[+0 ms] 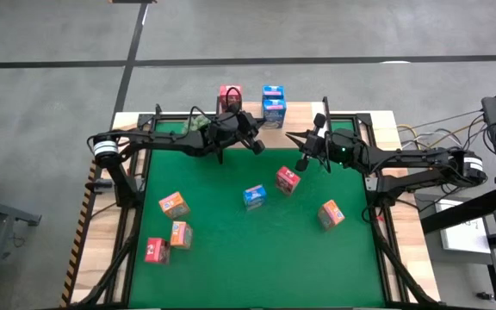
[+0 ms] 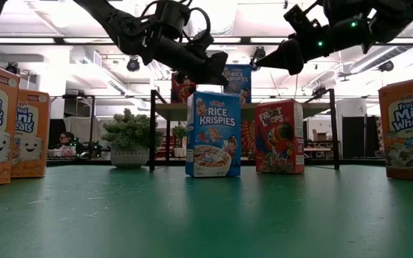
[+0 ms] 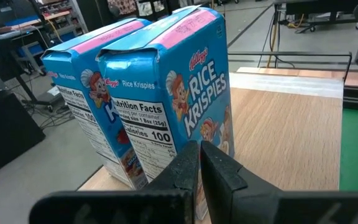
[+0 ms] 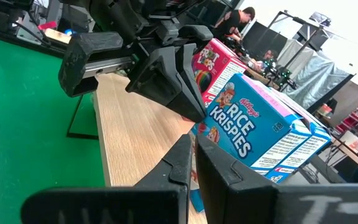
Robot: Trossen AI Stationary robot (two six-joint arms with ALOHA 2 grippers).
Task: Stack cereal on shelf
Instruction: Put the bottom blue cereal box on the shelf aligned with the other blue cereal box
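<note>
The shelf (image 1: pixel 351 119) runs along the table's far edge. On it stand a pink-red cereal box (image 1: pixel 229 96) and two blue boxes (image 1: pixel 274 103), one behind the other (image 3: pixel 191 81) (image 3: pixel 86 74). Several more boxes stand on the green mat: orange (image 1: pixel 173 204), orange (image 1: pixel 180 234), pink-red (image 1: pixel 156 250), blue (image 1: pixel 254 196), pink-red (image 1: pixel 287 179), orange (image 1: pixel 331 213). My left gripper (image 1: pixel 257 148) is shut, level, close before the nearer blue box. My right gripper (image 1: pixel 301 163) is shut and hangs above the mat, right of the left one, holding nothing. My left gripper (image 3: pixel 199 163) has its shut fingertips (image 4: pixel 194 114) low at the printed near face (image 3: pixel 219 134) of the nearer blue box, coming level from the table's left. Whether they touch the box I cannot tell. The box stands upright on the shelf.
A green spiky plant (image 2: pixel 129 136) stands beside the shelf's left end. The shelf's black legs (image 2: pixel 153 129) and the black frame rails (image 1: pixel 136 215) border the mat. The mat's near middle (image 1: pixel 257 267) is bare.
</note>
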